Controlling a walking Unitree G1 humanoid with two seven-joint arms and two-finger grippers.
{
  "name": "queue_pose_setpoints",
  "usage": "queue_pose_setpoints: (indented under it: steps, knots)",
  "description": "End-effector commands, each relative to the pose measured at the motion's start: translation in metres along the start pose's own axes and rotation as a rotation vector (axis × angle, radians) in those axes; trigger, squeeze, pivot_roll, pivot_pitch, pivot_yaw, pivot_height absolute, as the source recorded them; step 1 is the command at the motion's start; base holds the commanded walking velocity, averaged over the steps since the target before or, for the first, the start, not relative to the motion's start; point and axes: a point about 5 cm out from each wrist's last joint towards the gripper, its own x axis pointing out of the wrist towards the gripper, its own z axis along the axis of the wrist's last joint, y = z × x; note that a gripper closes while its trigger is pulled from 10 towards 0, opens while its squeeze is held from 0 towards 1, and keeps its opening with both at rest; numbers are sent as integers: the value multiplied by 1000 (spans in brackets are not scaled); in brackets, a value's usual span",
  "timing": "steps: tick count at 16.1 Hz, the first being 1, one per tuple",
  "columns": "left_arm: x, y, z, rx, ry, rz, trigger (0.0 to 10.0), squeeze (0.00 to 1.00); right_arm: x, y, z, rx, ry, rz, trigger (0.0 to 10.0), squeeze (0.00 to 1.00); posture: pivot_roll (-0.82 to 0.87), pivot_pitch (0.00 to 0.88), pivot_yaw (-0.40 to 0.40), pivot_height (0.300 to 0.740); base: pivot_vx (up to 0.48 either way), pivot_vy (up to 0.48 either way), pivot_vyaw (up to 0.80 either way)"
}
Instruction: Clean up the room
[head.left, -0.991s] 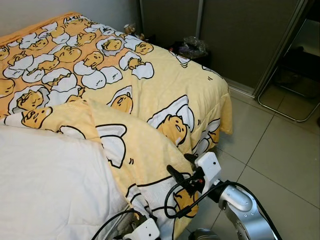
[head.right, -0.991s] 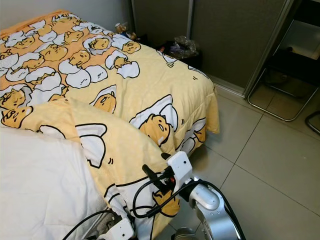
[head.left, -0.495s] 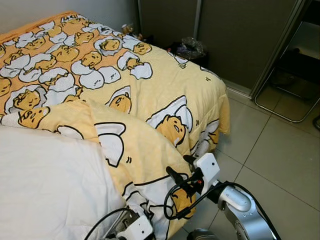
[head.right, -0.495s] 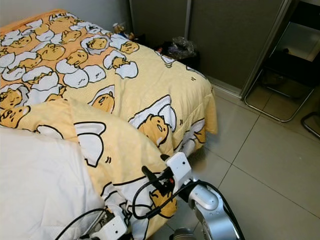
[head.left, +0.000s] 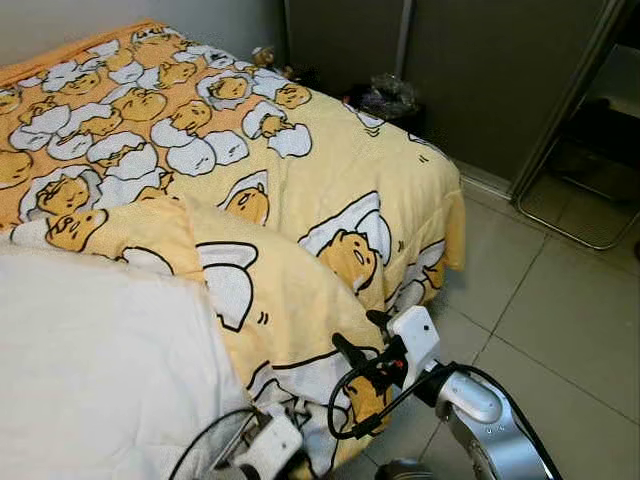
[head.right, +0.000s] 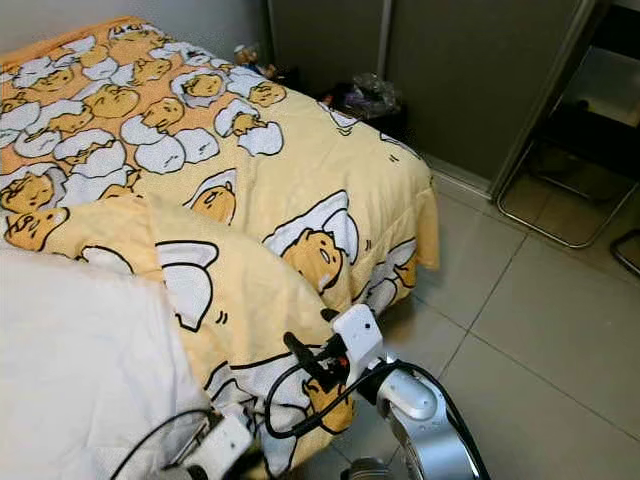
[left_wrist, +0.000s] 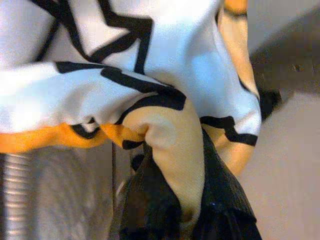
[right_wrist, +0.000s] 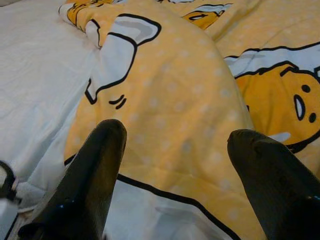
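Note:
A yellow duvet printed with cartoon egg figures covers the bed. Its near corner is folded back over a white sheet. At the bed's near edge, my left gripper is shut on a fold of the duvet, with the yellow cloth pinched between the black fingers. Its white wrist sits low against the hanging hem. My right gripper hovers beside the folded part of the duvet, open with nothing between its fingers.
Dark sliding wardrobe doors stand beyond the foot of the bed. A clear plastic bag lies on a dark item by the far corner. A metal-framed chair stands at the right. Tiled floor lies open to the right.
My left wrist has shifted a little to the left at the duvet's hem, and the view has moved slightly. The right arm holds its place.

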Motion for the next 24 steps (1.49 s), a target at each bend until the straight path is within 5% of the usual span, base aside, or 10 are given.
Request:
queue_pose_setpoints:
  steps: [1,6,10,17,21,24]
  knots:
    - [-1,7,6,-12,-33,14,0,0,3,0,3,-9,-7,17,10000,0,-175,49,100,740,-371,0,0]
    - [-1,15,29,0,-170,3,0,0,3,1,3,-7,-6,18,10000,0,-175,49,101,740,-269,0,0]
    - [-1,14,40,10,-210,4,549,0,3,0,2,-8,-5,20,10000,0,-174,50,98,740,0,0,0]
    - [-1,3,52,-23,-254,-32,0,0,2,0,2,-6,-7,25,10000,0,-180,54,93,740,0,0,0]
    - [-3,4,36,-2,-177,-29,0,0,-3,5,4,-18,-11,100,10000,0,-184,55,94,740,0,0,0]
    - [-15,13,5,-24,-64,0,0,0,-5,2,1,-18,3,93,10000,0,-183,58,95,740,0,0,0]
